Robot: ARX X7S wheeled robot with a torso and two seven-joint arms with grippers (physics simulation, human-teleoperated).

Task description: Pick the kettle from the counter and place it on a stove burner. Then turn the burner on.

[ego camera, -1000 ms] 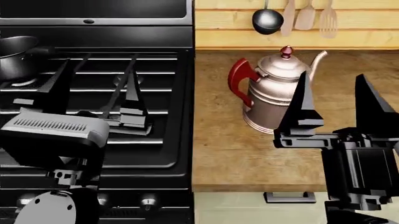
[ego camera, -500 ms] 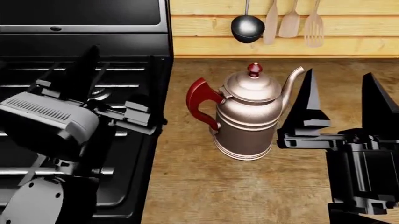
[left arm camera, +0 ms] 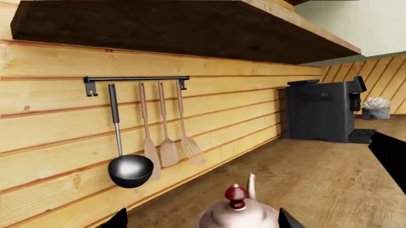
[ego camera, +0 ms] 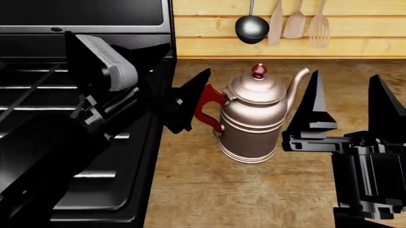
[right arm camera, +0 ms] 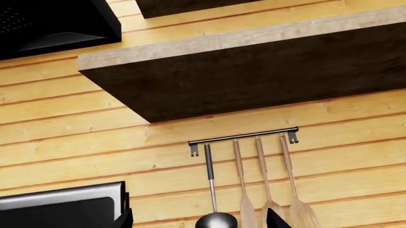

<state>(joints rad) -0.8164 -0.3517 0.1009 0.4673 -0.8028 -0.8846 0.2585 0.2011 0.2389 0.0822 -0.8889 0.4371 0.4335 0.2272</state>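
The silvery-pink kettle (ego camera: 254,118) stands upright on the brown wood counter (ego camera: 209,190), its red handle (ego camera: 206,107) turned toward the black stove (ego camera: 38,95). My left gripper (ego camera: 187,107) is open, with its fingers just left of the handle. In the left wrist view the kettle's domed lid and red knob (left arm camera: 236,194) show between the two fingertips of this gripper (left arm camera: 199,221). My right gripper (ego camera: 349,107) is open and empty, right of the spout, with its fingers pointing up. The burner heads are hidden behind my left arm.
A ladle (ego camera: 252,28) and wooden spatulas (ego camera: 295,23) hang on the plank wall behind the kettle. A black coffee machine (left arm camera: 317,111) and a small plant (left arm camera: 375,107) stand farther along the counter. A wooden shelf (right arm camera: 254,71) runs overhead.
My left arm has swung from over the stove grates to the right, bringing its open fingers up to the kettle's handle. The kettle and the right gripper have not moved.
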